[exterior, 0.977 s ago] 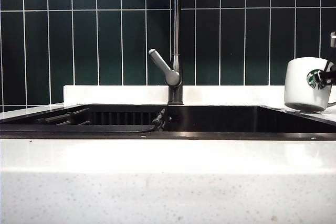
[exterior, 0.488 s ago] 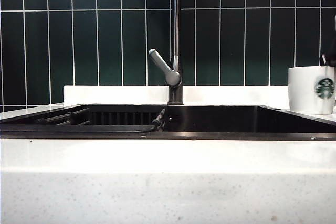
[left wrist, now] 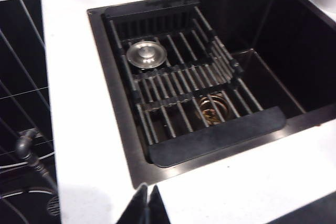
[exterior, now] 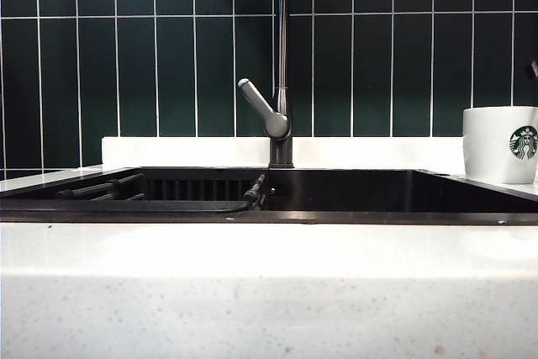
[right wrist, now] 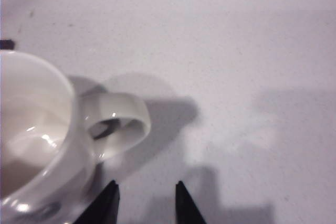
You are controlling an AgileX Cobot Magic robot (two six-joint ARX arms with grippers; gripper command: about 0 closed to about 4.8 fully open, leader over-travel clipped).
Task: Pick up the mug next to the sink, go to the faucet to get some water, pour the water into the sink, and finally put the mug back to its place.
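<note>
The white mug [exterior: 498, 145] with the green logo stands upright on the counter at the right end of the sink [exterior: 353, 191]. In the right wrist view the mug [right wrist: 31, 129] and its handle [right wrist: 118, 124] lie just ahead of my right gripper [right wrist: 146, 187]. That gripper is open, clear of the handle, with only bare counter between its fingers. The faucet [exterior: 282, 56] rises behind the middle of the sink, its grey lever [exterior: 261, 107] angled out to the left. My left gripper [left wrist: 148, 191] is shut and empty over the counter at the sink's near rim [left wrist: 113, 103].
A dark roll-up rack [left wrist: 178, 87] spans one half of the basin, under a round metal stopper [left wrist: 145, 54] and over a drain strainer [left wrist: 212, 111]. Dark green tiles [exterior: 151, 65] back the white speckled counter [exterior: 269, 292].
The mug, tilted and held just above the counter a second ago, now stands upright. My right gripper has let go and drawn back almost out of the exterior view.
</note>
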